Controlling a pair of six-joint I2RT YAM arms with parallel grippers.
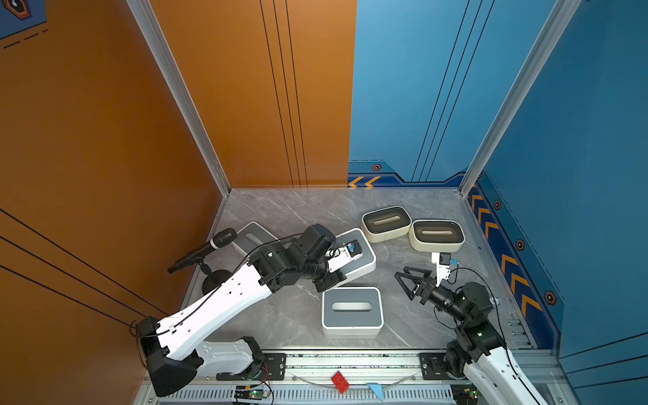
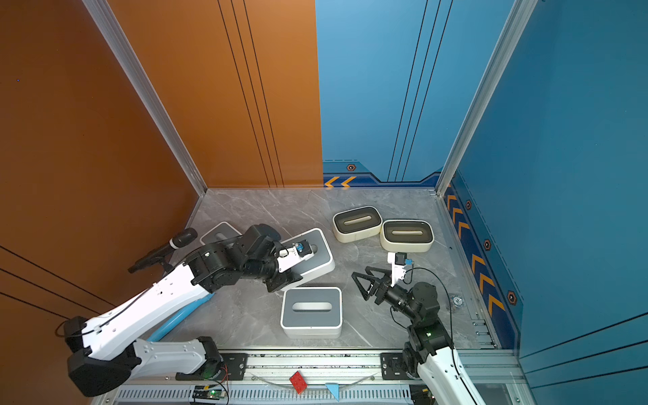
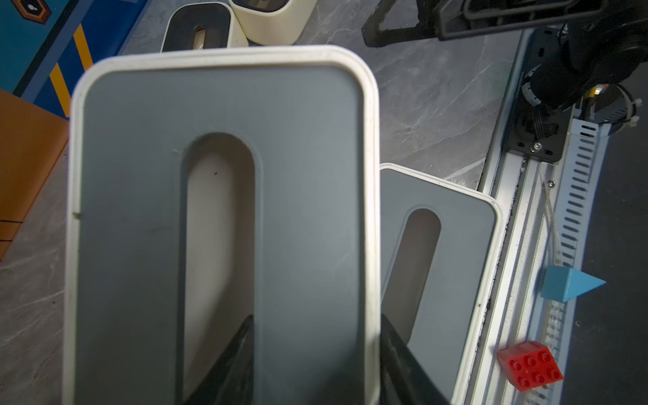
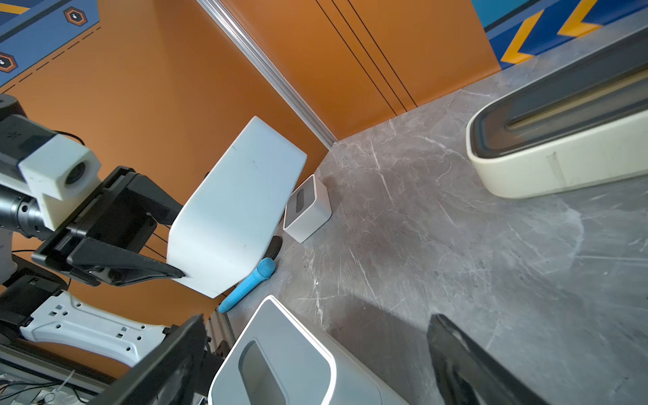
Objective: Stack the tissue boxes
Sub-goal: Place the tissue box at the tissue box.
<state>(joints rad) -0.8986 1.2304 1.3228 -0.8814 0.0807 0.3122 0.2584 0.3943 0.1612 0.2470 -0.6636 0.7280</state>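
Left pincer point(image 4: 173, 242) pinches a white, grey-lidded tissue box point(image 1: 366, 261).
The box seems tilted clear of the grey marble bench point(image 1: 298, 210); right pincer point(image 1: 403, 285) spread wide.

No lettering, brand or number is legible from here — only painted signs. Two orange chevrons point(image 1: 364, 182) point left on the back wall's dark-blue band point(image 1: 385, 179); a chevron row point(image 1: 510, 266) and hexagon badges point(image 1: 520, 244) mark the side band point(image 1: 499, 245).

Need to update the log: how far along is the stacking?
Nothing is stacked yet. In hand: the left end effector holds one grey-topped box aloft. Left: the front grey box, rear grey box and both cream boxes sit singly; right end effector open, empty.
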